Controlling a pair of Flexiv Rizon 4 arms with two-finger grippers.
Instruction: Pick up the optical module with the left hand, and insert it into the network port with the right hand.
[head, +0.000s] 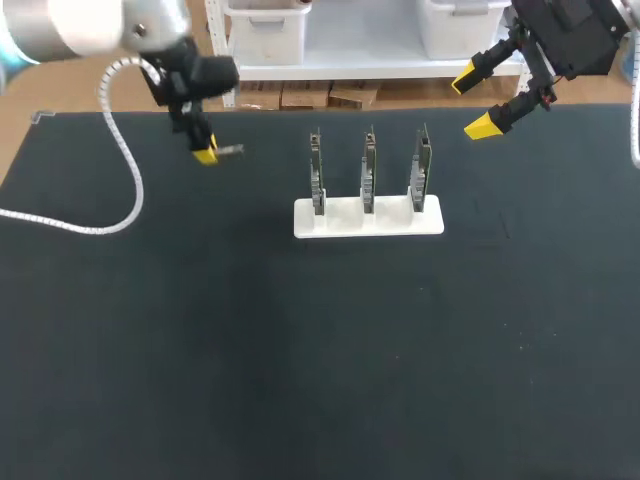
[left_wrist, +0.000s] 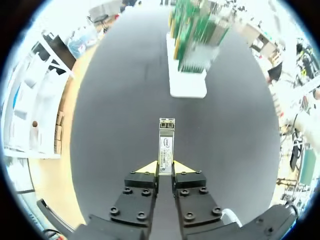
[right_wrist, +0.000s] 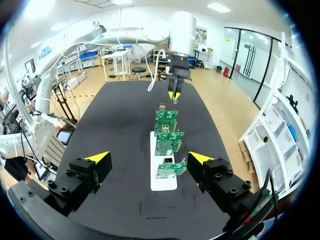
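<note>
Yellow-tipped left fingers (left_wrist: 146, 168) clamp optical module (left_wrist: 166, 142) | right fingers (right_wrist: 98, 158) apart

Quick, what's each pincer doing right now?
Left pincer: shut on the optical module.
Right pincer: open, holding nothing.

Black table (head: 300, 350): white board stand (head: 368, 217), white coiled cable (head: 100, 229).

A robotics or electronics laboratory is indicated; a work table (head: 300, 380) covered in black matting is spread beneath the left gripper (head: 205, 152) and the right gripper (head: 472, 102); between them a white stand (head: 368, 220) is set, holding three upright green circuit boards (head: 369, 170); a coiled white cable (head: 120, 190) is trailed behind the left gripper.
</note>
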